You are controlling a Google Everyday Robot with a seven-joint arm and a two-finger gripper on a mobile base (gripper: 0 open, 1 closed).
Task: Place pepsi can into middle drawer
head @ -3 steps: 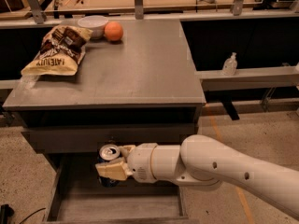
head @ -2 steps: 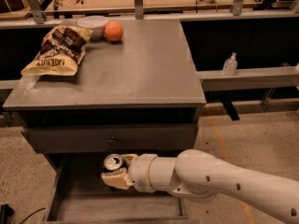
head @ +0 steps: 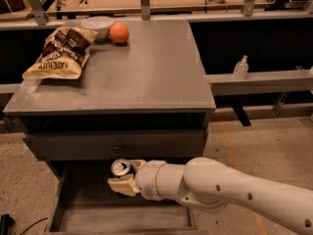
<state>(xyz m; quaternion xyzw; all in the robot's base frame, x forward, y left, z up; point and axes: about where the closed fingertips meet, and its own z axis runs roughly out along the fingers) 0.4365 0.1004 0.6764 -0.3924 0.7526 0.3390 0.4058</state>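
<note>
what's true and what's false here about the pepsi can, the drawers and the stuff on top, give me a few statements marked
1. The gripper grips the pepsi can above the open middle drawer. True.
2. A chip bag lies on the left side of the cabinet top. True.
3. An orange sits beside a white bowl at the back of the top. True.
4. The pepsi can stands on the cabinet top. False: the gripper holds it in front of the cabinet, lower than the top.
5. The knobbed drawer front is pulled out. False: it is shut; only the drawer beneath it is out.
</note>
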